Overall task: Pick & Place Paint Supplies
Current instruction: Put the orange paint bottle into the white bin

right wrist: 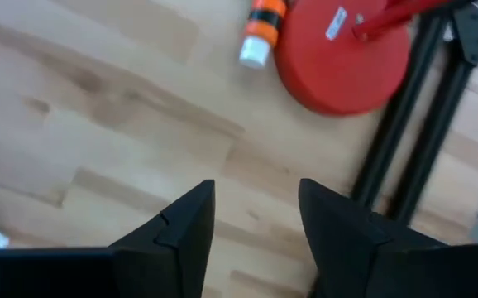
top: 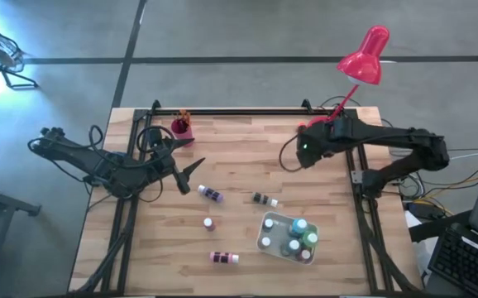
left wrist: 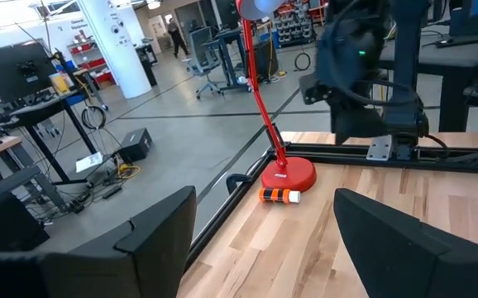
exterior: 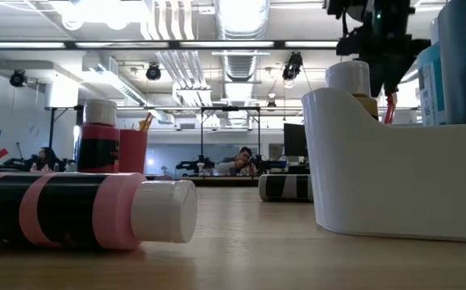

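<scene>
Wooden table [top: 239,165]: five loose paint bottles [top: 211,194], one white tray [top: 270,225], both hands [top: 191,170] spread, empty.

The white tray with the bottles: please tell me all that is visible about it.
The white tray is a small container with rounded corners, plastic by its look, and it sits flat on the wooden table, toward the front right. Several white-capped paint bottles stand upright inside it, teal and green among them, and part of it is still free. In the low view its smooth wall rises with caps above the rim. No gripper touches it; a dark bottle lies just beyond it, apart.
</scene>
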